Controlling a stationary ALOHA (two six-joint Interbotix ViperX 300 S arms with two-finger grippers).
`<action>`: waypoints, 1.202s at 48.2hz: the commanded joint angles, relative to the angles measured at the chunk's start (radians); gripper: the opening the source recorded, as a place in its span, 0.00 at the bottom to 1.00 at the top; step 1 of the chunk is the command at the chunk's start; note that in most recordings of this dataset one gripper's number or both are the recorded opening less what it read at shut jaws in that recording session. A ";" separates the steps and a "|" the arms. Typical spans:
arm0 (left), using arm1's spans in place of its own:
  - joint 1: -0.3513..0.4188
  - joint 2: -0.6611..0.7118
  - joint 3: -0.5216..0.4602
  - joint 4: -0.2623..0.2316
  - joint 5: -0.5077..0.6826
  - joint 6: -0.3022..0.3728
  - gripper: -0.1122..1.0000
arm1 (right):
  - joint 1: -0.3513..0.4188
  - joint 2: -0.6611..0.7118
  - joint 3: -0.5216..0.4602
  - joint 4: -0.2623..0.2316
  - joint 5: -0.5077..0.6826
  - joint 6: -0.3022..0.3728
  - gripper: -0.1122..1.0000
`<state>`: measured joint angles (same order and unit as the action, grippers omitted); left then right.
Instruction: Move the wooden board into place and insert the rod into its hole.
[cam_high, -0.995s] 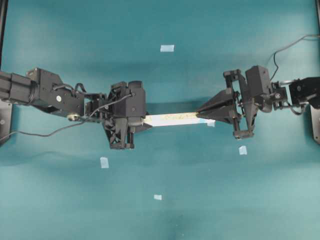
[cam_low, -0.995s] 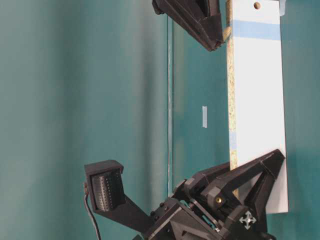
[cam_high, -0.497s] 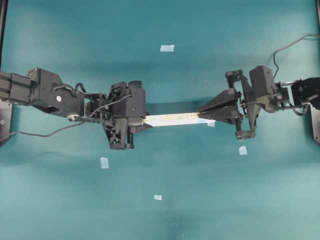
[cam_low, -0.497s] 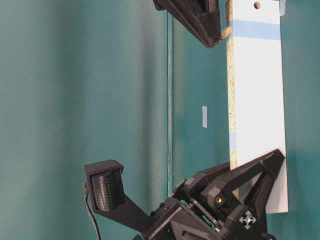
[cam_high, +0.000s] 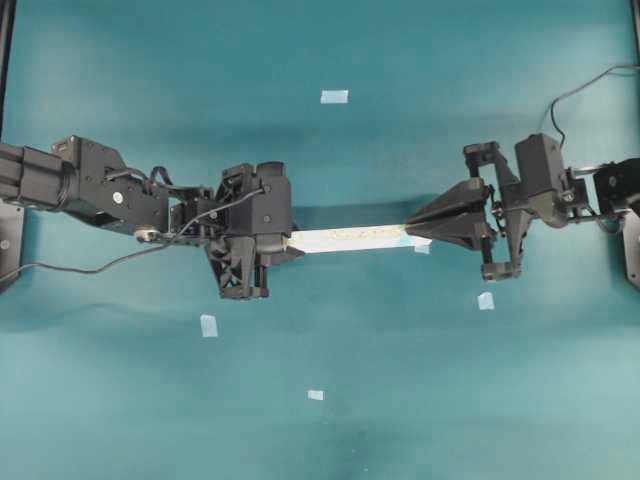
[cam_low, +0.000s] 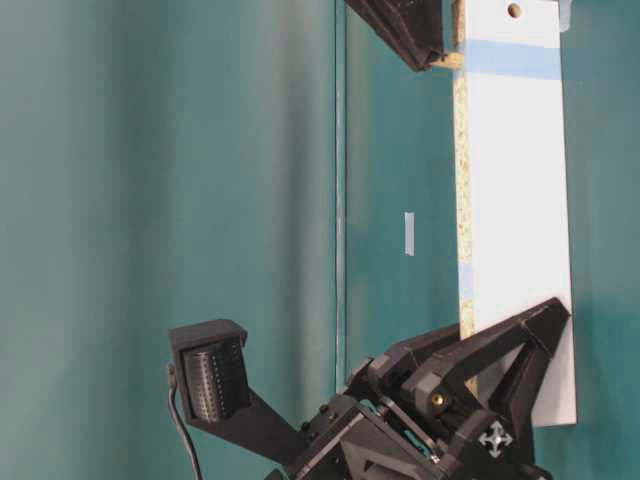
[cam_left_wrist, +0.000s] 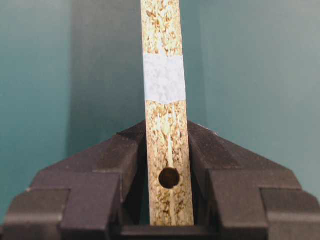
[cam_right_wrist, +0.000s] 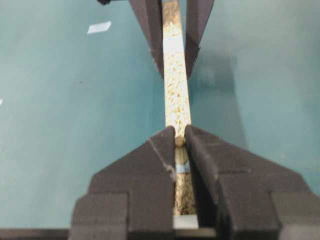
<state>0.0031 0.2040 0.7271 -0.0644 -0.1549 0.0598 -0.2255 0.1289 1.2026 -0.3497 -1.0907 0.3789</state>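
Pale wooden board (cam_high: 345, 237) stands on edge — hole (cam_low: 514, 11) near blue-taped end.

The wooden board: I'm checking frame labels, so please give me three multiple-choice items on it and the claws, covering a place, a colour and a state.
1. In the overhead view, which part of the wooden board does the left claw grip?
A. its middle
B. its left end
C. its right end

2. What colour is the tape band across the board's white face?
A. red
B. yellow
C. light blue

3. What is the right claw doing?
A. shut on the rod
B. wide open and empty
C. shut on the board

Answers:
1 B: the black jaws clamp the board's left end.
2 C: the table-level view shows a pale blue stripe near the hole.
3 A: the right wrist view shows the small cream peg pinched at the tips, over the board's speckled edge.
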 joint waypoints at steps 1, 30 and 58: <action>0.002 -0.011 -0.014 -0.002 -0.003 -0.006 0.29 | -0.002 -0.017 0.008 0.003 0.020 0.002 0.19; 0.002 -0.014 -0.015 0.000 -0.002 -0.005 0.29 | 0.028 -0.121 -0.017 -0.002 0.301 0.012 0.19; 0.003 -0.018 -0.028 0.000 0.078 0.002 0.58 | 0.049 -0.225 -0.049 -0.003 0.512 0.018 0.22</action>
<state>0.0077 0.2040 0.7102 -0.0644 -0.0798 0.0598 -0.1779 -0.0859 1.1658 -0.3513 -0.5814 0.3958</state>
